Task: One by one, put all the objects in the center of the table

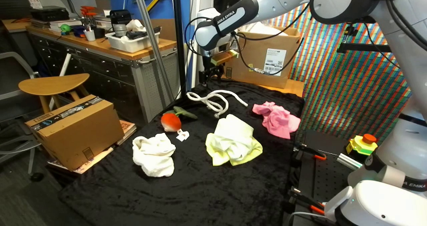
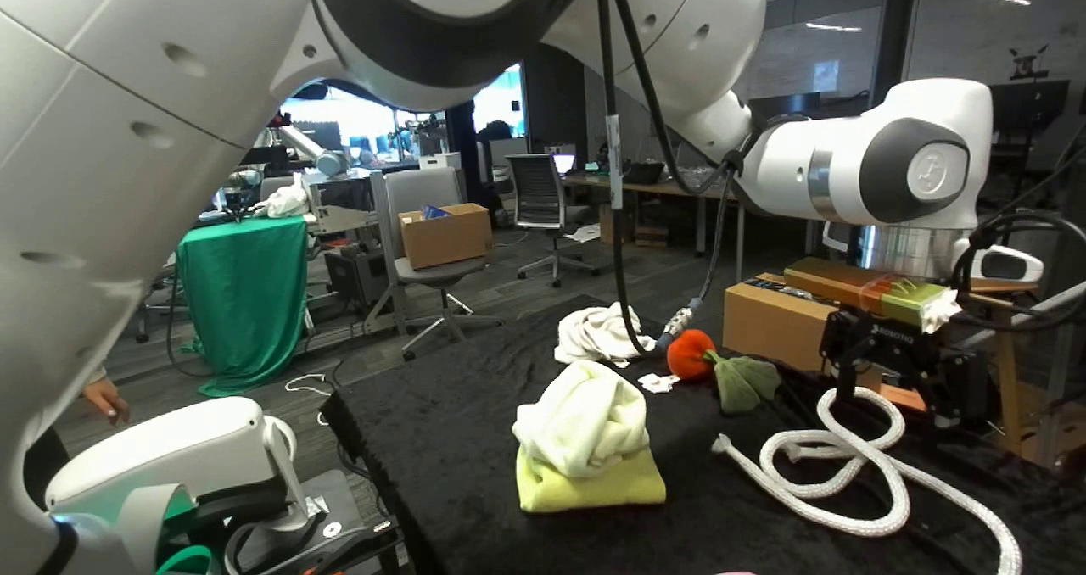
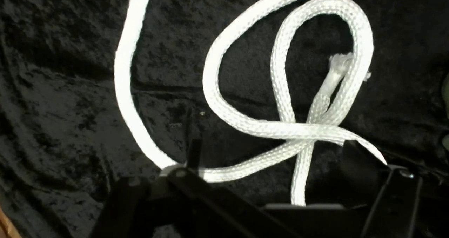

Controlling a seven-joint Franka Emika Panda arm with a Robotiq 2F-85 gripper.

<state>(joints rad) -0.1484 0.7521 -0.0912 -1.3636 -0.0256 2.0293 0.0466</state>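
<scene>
Fingers (image 3: 361, 164): parted wide, with nothing grasped that shows; they are aimed down over the white rope (image 3: 211, 73), and whether a tip brushes it I cannot tell.
White rope: lying in loose, crossing loops on the black-draped tabletop (image 1: 213, 196), off to one side of the middle and below the fingers in both exterior views.
Middle of the tabletop: a yellow cloth (image 2: 594, 486) with a pale bundle (image 2: 585, 414) resting on it, roughly central as best I can judge.
Done: probably those two, since they sit stacked about where the task wants everything to end up.
Left: four things, by my count. Besides the rope, a red plush (image 1: 171, 122) with green leaves; a white cloth (image 1: 155, 159) near the plush; and a pink cloth (image 1: 278, 121) across the stack from them. All four lie apart from the stack.
Progress: nearer the start than the end, I would say, about a third of the objects gathered if the stack counts as finished.
Step in hand: likely the rope's turn, at the approach, with the grip not yet taken.
</scene>
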